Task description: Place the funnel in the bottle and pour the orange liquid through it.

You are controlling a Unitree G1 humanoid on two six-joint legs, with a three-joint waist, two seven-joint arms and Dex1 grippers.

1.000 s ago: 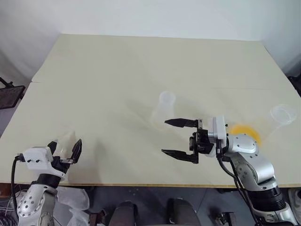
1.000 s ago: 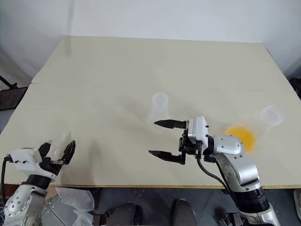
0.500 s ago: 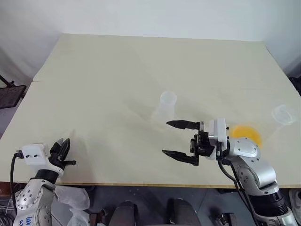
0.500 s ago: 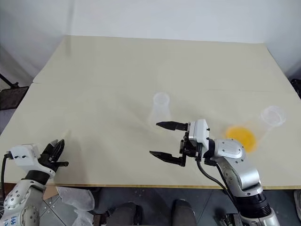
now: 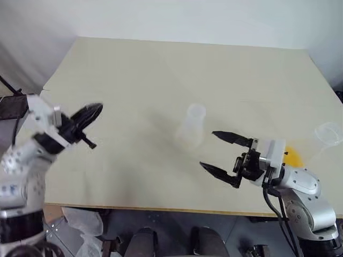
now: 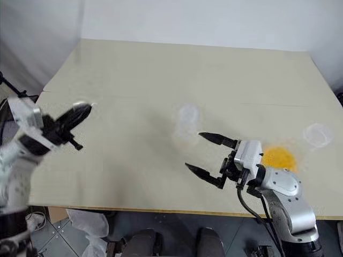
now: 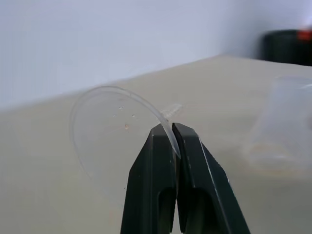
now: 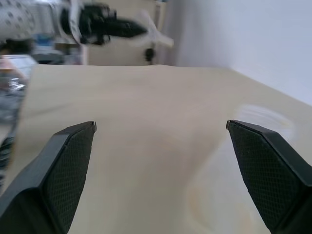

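My left gripper (image 5: 94, 111) hangs above the table's left side, shut on the rim of the clear funnel (image 7: 109, 131), whose spout points away from the fingers (image 7: 161, 151). The bottle (image 5: 192, 126), an empty clear flask, stands in the middle of the table. To its right, near the front edge, my right gripper (image 5: 208, 150) is open and empty, pointing left toward the bottle. The orange liquid (image 5: 292, 155) shows as a bright patch in a second clear flask (image 5: 327, 133), just behind my right hand.
The beige table (image 5: 161, 69) stretches wide behind the flasks. Its front edge runs close under both arms. A dark object (image 7: 287, 46) stands beyond the table's far side in the left wrist view.
My left gripper closed on the funnel at the front left edge and lifted it up and toward the middle. My right gripper drifted slightly to the right and stayed open.
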